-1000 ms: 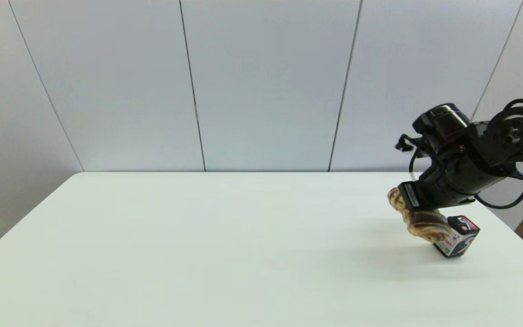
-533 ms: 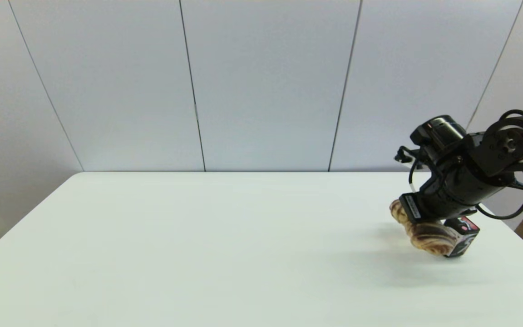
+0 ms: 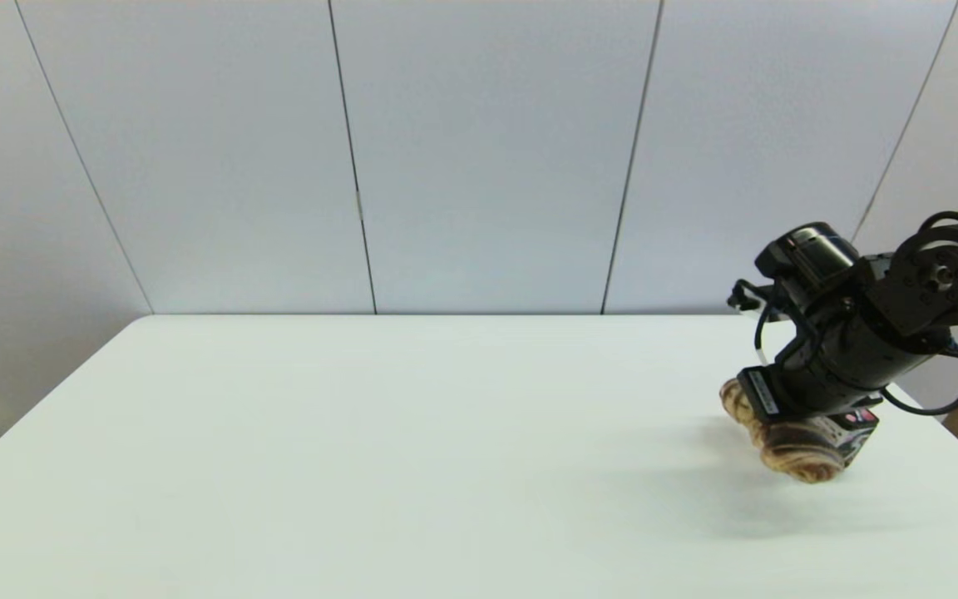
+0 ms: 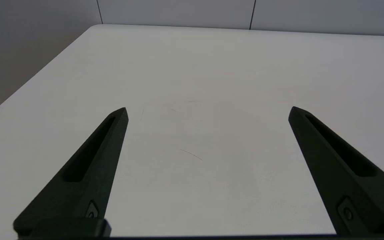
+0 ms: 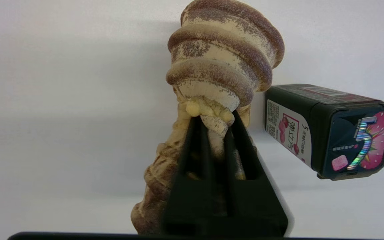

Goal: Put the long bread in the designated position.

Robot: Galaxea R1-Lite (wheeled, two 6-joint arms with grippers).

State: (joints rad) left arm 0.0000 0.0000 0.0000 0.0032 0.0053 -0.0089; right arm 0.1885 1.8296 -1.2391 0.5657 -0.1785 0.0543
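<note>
Starting at the robot's left: the left gripper (image 4: 207, 110), seen only in its own wrist view, hangs above bare white table (image 4: 192, 66) with its two black fingers (image 4: 88, 166) spread wide and nothing between them. The tabletop beneath it shows only a few faint scuffs. That arm does not appear in the head view.

Centre: plain white table (image 3: 362, 433), backed by a pale panelled wall (image 3: 479, 150).

Right side, near the table's right edge: the right gripper (image 3: 787, 416), at the end of a black arm reaching in from the right, angled down toward the surface. Its fingers (image 5: 242, 143) are drawn narrow and pinch the long bread (image 3: 795, 445) at its waist; the wrist view shows the soft crumb squeezed between them.

The long bread (image 5: 222, 63): ridged loaf, marbled brown and tan with a little yellow at the pinched part. In the head view it sits low over the table at the right, one end showing left of the gripper, the other end nearer the camera; whether it touches the surface cannot be told.

Small black box (image 5: 328, 130) with red-and-white label and a large "5": stands on the table just beside the loaf, on its right, partly hidden behind it in the head view (image 3: 857, 433).
</note>
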